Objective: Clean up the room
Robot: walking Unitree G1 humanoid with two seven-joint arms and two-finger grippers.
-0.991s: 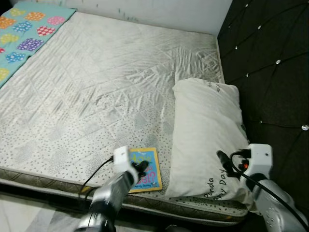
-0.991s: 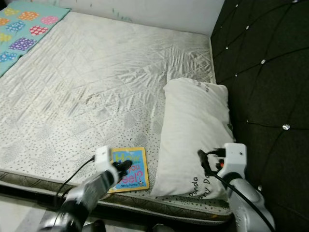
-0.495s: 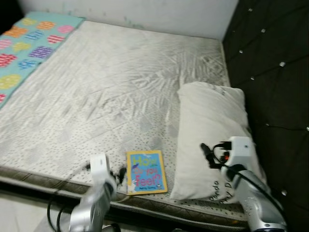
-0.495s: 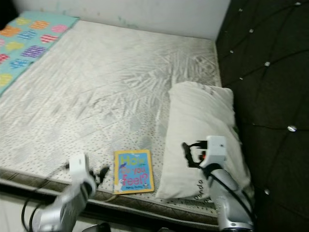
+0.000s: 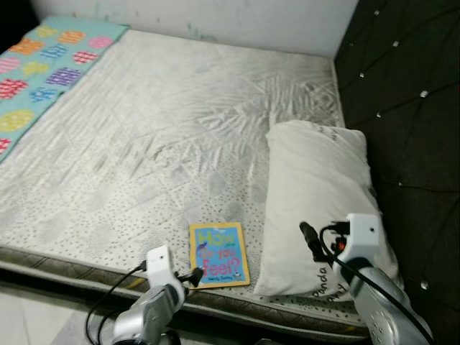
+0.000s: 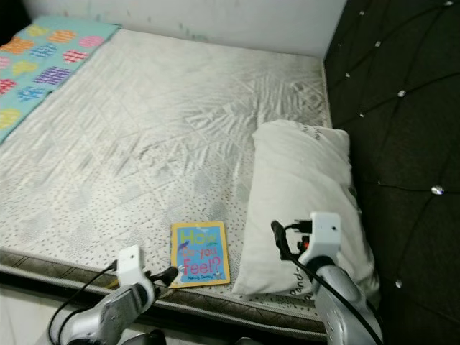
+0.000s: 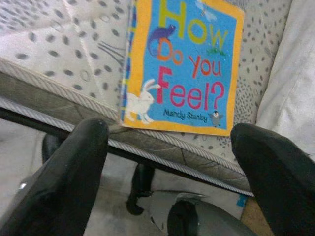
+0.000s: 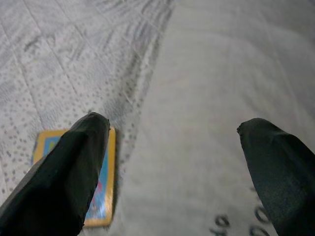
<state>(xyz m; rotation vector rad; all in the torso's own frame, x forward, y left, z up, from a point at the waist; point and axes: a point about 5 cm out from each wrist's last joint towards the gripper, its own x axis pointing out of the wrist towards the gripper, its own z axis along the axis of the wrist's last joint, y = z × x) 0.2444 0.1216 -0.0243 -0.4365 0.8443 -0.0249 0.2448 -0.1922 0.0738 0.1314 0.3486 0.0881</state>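
Observation:
A yellow-and-blue picture book [image 5: 218, 254] titled "How Do You Feel?" lies flat near the front edge of the mattress [image 5: 144, 136]; it also fills the left wrist view as the book [image 7: 184, 69]. My left gripper [image 5: 192, 274] is open, just off the book's near corner at the mattress edge, holding nothing. A white pillow [image 5: 318, 201] lies to the right of the book. My right gripper [image 5: 309, 237] is open above the pillow's front part, empty.
A turquoise quilt with coloured patches [image 5: 39, 65] lies at the far left of the bed. A black tufted headboard [image 5: 410, 108] rises along the right side. Pale floor [image 5: 29, 316] runs along the bed's front edge.
The camera has shifted slightly. My left gripper has drawn nearer to the book's near corner. The right gripper has moved slightly over the pillow.

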